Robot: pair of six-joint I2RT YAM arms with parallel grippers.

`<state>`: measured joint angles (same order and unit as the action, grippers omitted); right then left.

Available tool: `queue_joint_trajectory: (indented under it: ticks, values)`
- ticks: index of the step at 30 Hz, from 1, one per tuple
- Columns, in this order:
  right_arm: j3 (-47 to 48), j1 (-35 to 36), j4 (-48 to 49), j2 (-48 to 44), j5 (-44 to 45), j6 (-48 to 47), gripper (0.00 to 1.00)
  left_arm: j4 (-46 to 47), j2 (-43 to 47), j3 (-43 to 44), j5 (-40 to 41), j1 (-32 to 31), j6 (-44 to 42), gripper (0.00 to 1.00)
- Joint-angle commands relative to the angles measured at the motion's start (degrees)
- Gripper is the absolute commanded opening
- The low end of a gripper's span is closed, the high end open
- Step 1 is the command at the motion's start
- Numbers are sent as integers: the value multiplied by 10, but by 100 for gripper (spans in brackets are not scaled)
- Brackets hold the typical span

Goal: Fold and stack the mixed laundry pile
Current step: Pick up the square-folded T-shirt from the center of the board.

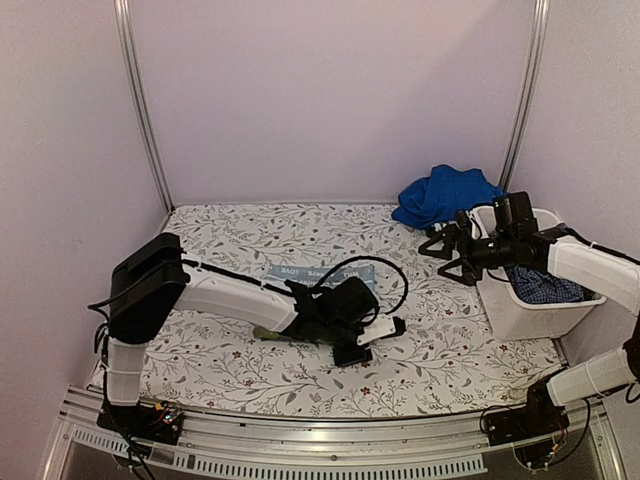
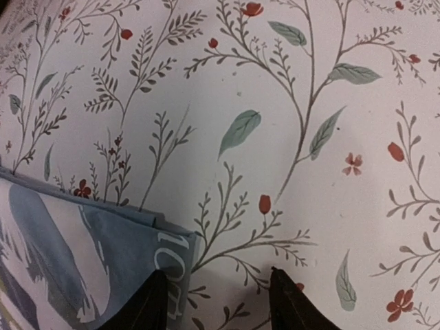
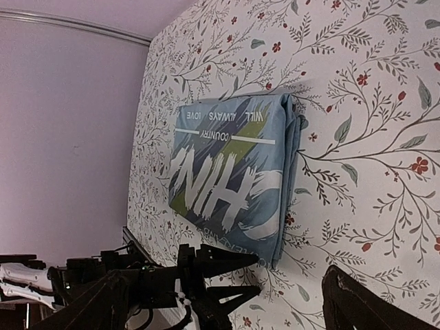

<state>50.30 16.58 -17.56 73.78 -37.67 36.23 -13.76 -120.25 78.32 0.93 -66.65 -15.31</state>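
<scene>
**Folded garment mid-table, both grippers spread**

The folded pale blue garment (image 3: 230, 179) lies flat on the leaf-patterned table cover (image 2: 309, 82). The left gripper (image 2: 216, 275) hangs at its corner, fingers apart. The right gripper (image 1: 442, 256) – also spread – is raised beside the white tub (image 1: 520, 320) holding the dark check garment (image 1: 545, 285); the royal blue garment (image 1: 445, 195) lies behind

We note L gripper (image 2: 217, 292) w/ jaws apart over floral table cover (image 2: 289, 89); folded pale blue garment (image 2: 75, 254) btm-left, corner beside one fingertip.
</scene>
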Motion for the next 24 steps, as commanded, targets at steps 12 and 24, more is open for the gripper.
queue_joint_trajectory:
  ticks: [12, 24]
  values:
    - [-34, 29, 18, 56, -23, 43, 90, -12, -54, 76, -20, 34, 6, 0]
    - [-14, 78, 162, 217, -74, 170, 85, 2, 19, 84, -69, 51, 79, 0]
